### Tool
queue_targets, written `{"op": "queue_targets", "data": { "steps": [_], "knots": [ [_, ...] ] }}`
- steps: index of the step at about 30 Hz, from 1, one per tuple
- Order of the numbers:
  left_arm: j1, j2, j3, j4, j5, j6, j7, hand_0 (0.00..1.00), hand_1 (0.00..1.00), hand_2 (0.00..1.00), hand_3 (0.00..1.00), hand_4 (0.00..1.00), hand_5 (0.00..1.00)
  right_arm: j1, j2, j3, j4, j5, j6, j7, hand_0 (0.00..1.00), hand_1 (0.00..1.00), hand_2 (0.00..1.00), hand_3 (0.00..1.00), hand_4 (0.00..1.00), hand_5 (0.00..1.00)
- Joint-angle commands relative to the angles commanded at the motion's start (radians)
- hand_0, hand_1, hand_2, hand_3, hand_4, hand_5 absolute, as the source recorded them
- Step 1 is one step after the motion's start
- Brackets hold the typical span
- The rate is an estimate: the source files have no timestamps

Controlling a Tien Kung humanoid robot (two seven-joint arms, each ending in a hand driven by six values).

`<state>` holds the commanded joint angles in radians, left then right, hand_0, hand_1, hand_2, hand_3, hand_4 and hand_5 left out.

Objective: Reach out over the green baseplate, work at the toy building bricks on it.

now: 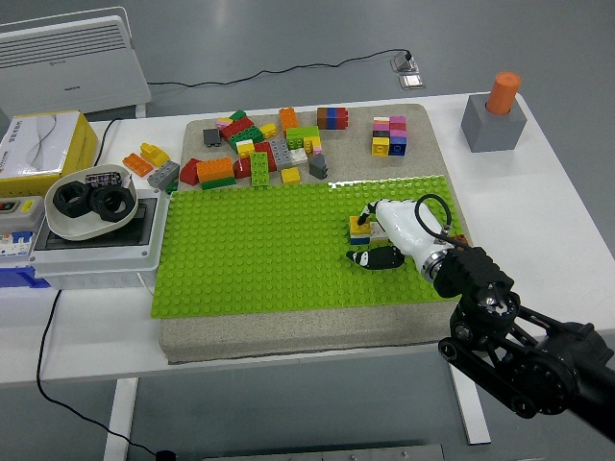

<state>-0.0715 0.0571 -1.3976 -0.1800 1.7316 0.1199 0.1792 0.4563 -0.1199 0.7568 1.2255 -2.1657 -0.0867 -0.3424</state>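
At the far left of the white worktop (577, 202) a yellow box (43, 142) sits behind a grey electrical box (96, 235), which carries a white bowl (82, 202) holding black rings. To the right, the green baseplate (259, 250) lies on a beige mat (288, 327), with a heap of loose bricks (259, 154) scattered on the mat just behind it. Toward the baseplate's right side stands a small yellow-topped brick stack (359, 230). The right hand (396, 235), white-shelled with black fingers (375, 256), reaches over the plate; its fingertips touch the stack, though whether they actually pinch it I cannot tell. At the far right, a grey block (492, 123) holds an orange cylinder (503, 92).
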Motion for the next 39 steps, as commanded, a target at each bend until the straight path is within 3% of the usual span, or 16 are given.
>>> {"op": "queue_targets", "data": {
  "steps": [25,39],
  "knots": [
    [-0.001,0.000,-0.002,0.000,0.000,0.002,-0.002,0.691,0.506,0.403,0.555,0.360,0.289,0.004,0.002,-0.014,-0.013,-0.003,-0.002,-0.004,0.788,0.739,0.804,0.628,0.827,0.486],
    [0.001,0.000,-0.002,0.000,0.000,0.002,-0.001,0.691,0.506,0.403,0.555,0.361,0.292,0.003,0.000,-0.013,-0.010,0.011,-0.026,0.003,0.787,0.739,0.804,0.630,0.819,0.484]
  ]
}}
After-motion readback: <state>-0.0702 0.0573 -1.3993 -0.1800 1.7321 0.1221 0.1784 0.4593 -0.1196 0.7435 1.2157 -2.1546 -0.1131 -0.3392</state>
